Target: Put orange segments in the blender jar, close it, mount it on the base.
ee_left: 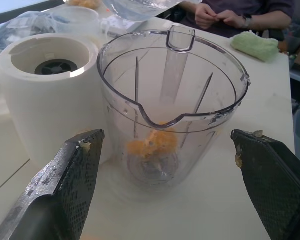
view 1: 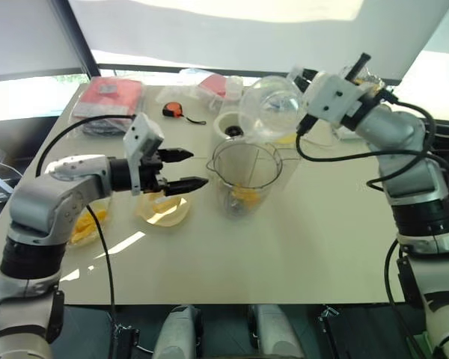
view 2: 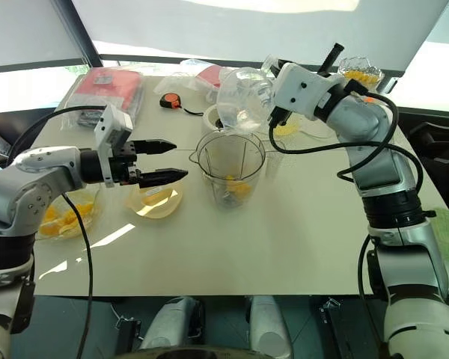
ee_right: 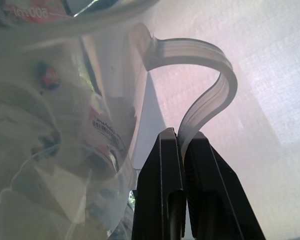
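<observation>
The clear blender jar (view 1: 245, 176) stands upright and uncovered at mid-table, spout toward my left gripper, with a few orange segments (ee_left: 152, 142) at its bottom by the blade. The white base (ee_left: 45, 85) with its dark socket stands just behind the jar. My left gripper (view 1: 197, 168) hovers open to the left of the jar, level with its rim, holding nothing. My right gripper (ee_right: 182, 137) is shut on the looped handle of a clear plastic jug (view 1: 269, 108), which hangs tilted above and behind the jar's mouth.
A shallow glass bowl (view 1: 163, 209) sits under my left gripper, and another bowl with orange pieces (view 2: 60, 217) lies at the far left. A tape measure (view 1: 173, 111) and a red packet (view 1: 108, 97) lie at the back. A person (ee_left: 230, 15) sits beyond a green cloth (ee_left: 255, 45).
</observation>
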`<control>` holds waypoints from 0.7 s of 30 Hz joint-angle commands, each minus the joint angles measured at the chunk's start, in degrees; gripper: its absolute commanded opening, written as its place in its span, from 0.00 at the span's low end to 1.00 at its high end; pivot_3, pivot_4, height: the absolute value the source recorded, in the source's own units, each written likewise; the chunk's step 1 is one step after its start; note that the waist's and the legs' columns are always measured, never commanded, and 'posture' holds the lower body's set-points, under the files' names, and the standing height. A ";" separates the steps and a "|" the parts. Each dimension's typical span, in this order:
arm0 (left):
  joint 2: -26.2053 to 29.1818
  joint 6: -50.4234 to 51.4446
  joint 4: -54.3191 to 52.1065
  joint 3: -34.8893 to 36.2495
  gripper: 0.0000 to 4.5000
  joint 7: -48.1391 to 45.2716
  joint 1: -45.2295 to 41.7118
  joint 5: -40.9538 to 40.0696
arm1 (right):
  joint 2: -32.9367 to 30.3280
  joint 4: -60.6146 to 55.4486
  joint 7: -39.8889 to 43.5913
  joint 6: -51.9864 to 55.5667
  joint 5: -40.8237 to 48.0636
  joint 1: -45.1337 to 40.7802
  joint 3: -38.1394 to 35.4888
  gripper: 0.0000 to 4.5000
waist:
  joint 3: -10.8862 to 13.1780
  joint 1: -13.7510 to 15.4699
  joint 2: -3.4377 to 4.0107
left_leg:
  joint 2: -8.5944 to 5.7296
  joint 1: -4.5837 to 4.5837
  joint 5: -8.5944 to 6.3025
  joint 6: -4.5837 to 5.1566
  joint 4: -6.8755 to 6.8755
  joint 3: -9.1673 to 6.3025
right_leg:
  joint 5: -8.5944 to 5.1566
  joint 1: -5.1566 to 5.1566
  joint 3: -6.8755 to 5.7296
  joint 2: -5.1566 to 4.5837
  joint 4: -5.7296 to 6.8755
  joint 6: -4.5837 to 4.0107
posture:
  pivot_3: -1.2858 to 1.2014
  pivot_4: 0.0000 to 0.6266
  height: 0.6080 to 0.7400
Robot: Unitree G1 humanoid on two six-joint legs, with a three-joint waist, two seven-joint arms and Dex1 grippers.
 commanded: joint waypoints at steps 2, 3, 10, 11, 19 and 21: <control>0.31 -0.32 -2.19 2.05 0.94 0.40 -1.00 -1.16 | -0.40 -0.58 -2.08 -3.32 -2.54 -2.85 -0.86 0.01 | 0.00 -0.05 0.00 | 0.00 0.00 0.00 0.00 0.00 0.01 | 0.00 0.00 0.00 -0.02 0.00 0.00 | 0.52 0.24 1.00; 0.36 -0.35 -2.21 2.02 0.94 0.43 -0.95 -1.19 | -0.50 -0.44 -2.19 -3.84 -3.13 -2.94 -0.72 0.01 | 0.00 -0.06 0.00 | 0.01 0.00 0.00 0.00 0.00 0.00 | 0.00 0.00 0.00 -0.02 0.00 0.00 | 0.52 0.24 1.00; 0.50 -0.54 -2.26 1.71 0.94 0.36 -0.82 -1.12 | -0.85 0.62 -2.60 -7.08 -6.56 -3.30 -0.40 0.01 | 0.01 -0.14 0.00 | -0.01 0.00 0.00 0.00 0.00 0.00 | 0.00 0.00 -0.01 -0.01 0.00 0.00 | 0.52 0.24 1.00; 0.51 -0.56 -2.27 1.69 0.94 0.35 -0.81 -1.11 | -0.82 0.68 -2.58 -7.33 -6.86 -3.30 -0.45 0.01 | 0.00 -0.14 0.00 | -0.01 0.00 0.00 0.00 0.00 0.00 | 0.00 0.00 -0.01 -0.01 0.01 0.00 | 0.52 0.24 1.00; 0.17 -0.84 -2.03 1.60 0.94 0.41 -1.10 -1.06 | -1.20 1.41 -3.40 -9.96 -10.15 -3.67 -0.38 0.01 | 0.00 -0.14 0.00 | -0.01 0.00 0.00 0.00 0.00 0.00 | 0.00 0.00 -0.01 -0.01 0.01 0.00 | 0.52 0.24 1.00; 0.15 -0.83 -2.07 1.58 0.94 0.42 -1.12 -1.10 | -1.24 1.53 -3.50 -10.51 -10.78 -3.74 -0.38 0.01 | 0.01 -0.14 0.00 | -0.01 0.00 0.00 0.00 0.00 0.00 | 0.00 0.00 -0.01 -0.01 0.01 0.00 | 0.52 0.24 1.00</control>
